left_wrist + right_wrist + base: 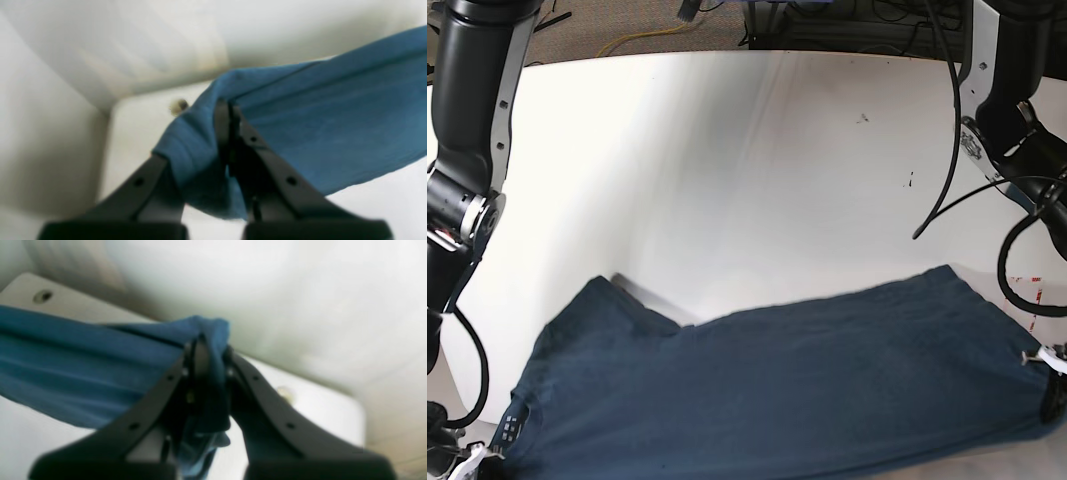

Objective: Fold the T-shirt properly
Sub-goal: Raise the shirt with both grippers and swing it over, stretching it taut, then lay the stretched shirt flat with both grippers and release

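T-shirt (787,390) edge pinched, both end effectors

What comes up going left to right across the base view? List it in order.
Right arm → right gripper shut on the T-shirt's corner → T-shirt spread across the table → left gripper shut on its opposite edge.

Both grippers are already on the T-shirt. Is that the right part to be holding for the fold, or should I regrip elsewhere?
Probably keep it. The left gripper and right gripper each pinch an end of one T-shirt edge, stretching it fairly straight between them. Approaching from the near edge suits this: the cloth spreads away over the table.
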`<move>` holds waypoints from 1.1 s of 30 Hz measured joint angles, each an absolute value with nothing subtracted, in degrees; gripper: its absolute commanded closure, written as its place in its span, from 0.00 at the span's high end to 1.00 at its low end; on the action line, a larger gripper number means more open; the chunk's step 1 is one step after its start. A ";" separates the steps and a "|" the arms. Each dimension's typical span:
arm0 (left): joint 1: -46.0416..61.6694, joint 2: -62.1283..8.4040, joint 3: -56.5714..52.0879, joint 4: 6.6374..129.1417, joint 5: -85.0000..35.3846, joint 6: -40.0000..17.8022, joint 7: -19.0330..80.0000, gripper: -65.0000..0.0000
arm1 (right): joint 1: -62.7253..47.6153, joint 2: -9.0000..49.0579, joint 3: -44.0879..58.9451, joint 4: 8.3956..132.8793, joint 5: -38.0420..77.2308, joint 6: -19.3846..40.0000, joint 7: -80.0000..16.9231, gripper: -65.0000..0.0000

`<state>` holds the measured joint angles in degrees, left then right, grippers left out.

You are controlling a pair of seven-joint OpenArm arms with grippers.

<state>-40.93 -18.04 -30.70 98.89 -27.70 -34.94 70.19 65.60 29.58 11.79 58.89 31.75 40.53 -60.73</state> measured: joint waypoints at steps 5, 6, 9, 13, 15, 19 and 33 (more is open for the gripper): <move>-47.20 -22.52 -27.62 99.33 -31.07 -34.96 68.31 0.00 | 70.48 30.02 12.01 59.00 31.81 40.53 -64.88 0.00; -47.59 -22.85 -26.87 99.33 -31.35 -34.94 68.27 0.00 | 70.81 30.02 12.08 59.16 31.88 40.51 -65.80 0.00; -47.22 -23.44 -25.80 99.20 -33.61 -34.96 68.66 0.00 | 70.39 30.28 12.23 61.36 31.77 40.47 -68.49 0.00; -44.25 -23.73 -25.54 99.15 -36.16 -34.98 68.97 0.00 | 63.81 31.59 12.67 66.94 32.69 40.12 -69.06 0.00; -41.67 -23.75 -25.61 99.11 -36.05 -34.94 69.17 0.00 | 58.83 31.97 12.73 68.69 35.29 40.21 -69.47 0.00; -36.03 -23.88 -25.76 99.46 -36.51 -34.92 69.36 0.00 | 48.16 31.75 14.24 71.02 39.48 40.38 -69.91 0.00; -7.44 -23.46 -29.56 107.79 -36.29 -40.21 68.95 0.00 | 17.61 27.75 24.67 83.70 40.64 40.10 -69.80 0.00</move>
